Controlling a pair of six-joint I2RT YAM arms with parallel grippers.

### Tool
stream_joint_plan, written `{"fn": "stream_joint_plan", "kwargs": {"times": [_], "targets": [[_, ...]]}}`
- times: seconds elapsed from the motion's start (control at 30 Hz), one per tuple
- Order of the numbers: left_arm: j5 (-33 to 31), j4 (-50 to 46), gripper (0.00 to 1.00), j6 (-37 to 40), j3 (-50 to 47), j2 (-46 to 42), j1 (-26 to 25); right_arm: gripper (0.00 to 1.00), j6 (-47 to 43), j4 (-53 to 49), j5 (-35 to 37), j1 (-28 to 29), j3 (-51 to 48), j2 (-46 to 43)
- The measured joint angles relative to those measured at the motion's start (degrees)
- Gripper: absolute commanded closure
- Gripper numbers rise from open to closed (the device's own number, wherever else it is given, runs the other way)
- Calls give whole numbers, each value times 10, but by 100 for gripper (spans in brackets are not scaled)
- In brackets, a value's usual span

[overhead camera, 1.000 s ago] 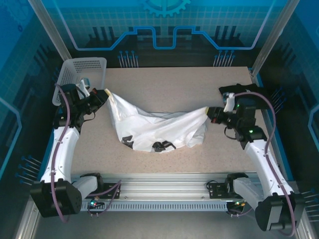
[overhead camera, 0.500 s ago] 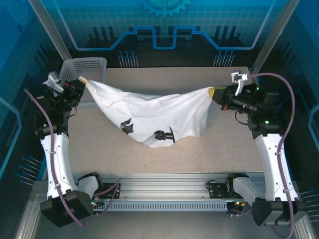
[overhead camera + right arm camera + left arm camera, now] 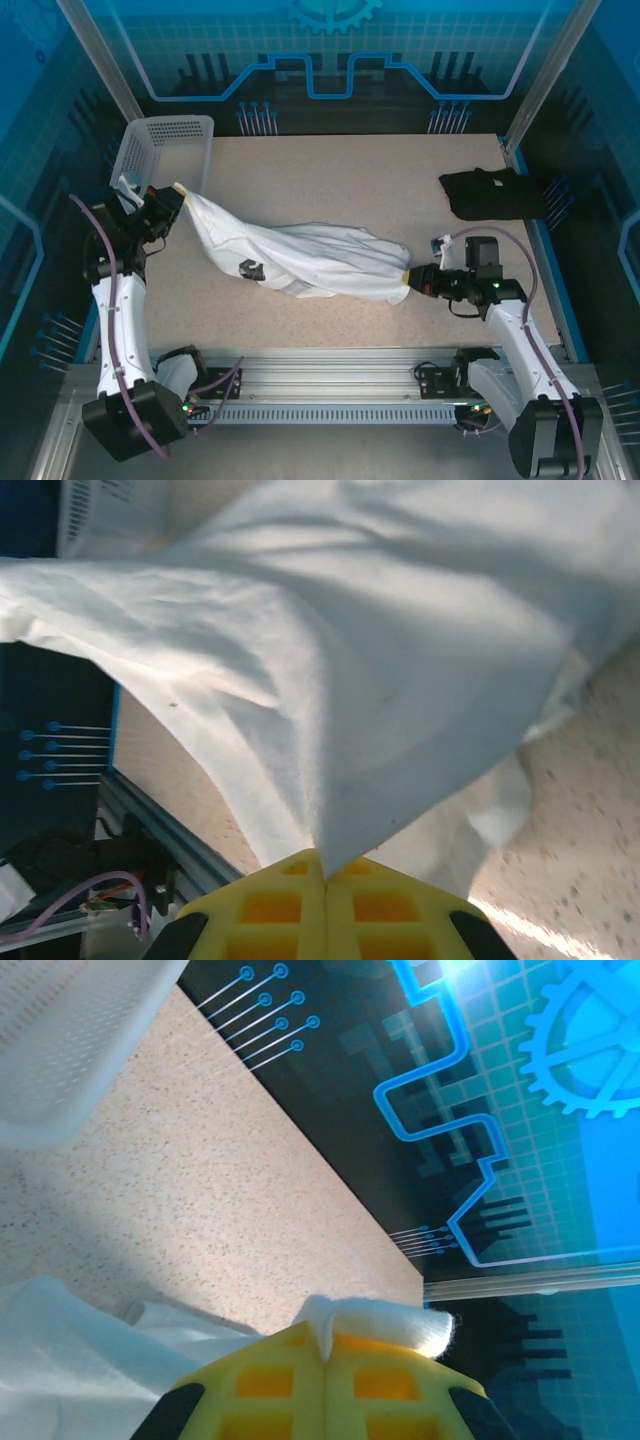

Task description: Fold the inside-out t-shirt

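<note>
I see the wrinkled white cotton short-sleeved t-shirt (image 3: 310,262) strung as a bunched band across the speckled beige tabletop (image 3: 350,180), between my two arms. The left gripper (image 3: 178,192) is clamped on its left end, near the white perforated plastic basket (image 3: 170,140). The right gripper (image 3: 410,280) is pinched tight on its right end. A folded black garment (image 3: 492,192) lies well apart, far right.

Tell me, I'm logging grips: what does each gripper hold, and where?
Both are shut on the white t-shirt: the left gripper pinches a fabric edge at its left end, the right gripper its right end.
</note>
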Motion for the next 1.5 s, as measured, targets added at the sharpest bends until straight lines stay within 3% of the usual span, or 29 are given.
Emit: {"fn": "stream_joint_plan", "kwargs": {"times": [0.23,0.43,0.67,0.77,0.93,1.27,1.4,1.5], "targets": [[-22,-18,100,34,-10,0,-20,100,8,34,32,18,-48,-45],[-26,-22,100,56,-15,8,-46,100,7,98,-2,20,-79,-79],[-26,-21,100,61,-22,17,-54,100,9,120,-23,22,-49,-83],[-25,-16,100,48,-21,17,-54,100,12,101,-5,22,25,-51],[-24,-16,100,12,32,16,-54,100,-6,35,32,-11,263,38],[-50,-50,100,19,401,4,-54,100,-50,-91,114,-193,701,79],[-64,-63,100,26,502,9,-53,100,-77,-138,139,-202,814,82],[-70,-68,100,32,516,18,-54,100,-85,-142,134,-203,820,80]]}}
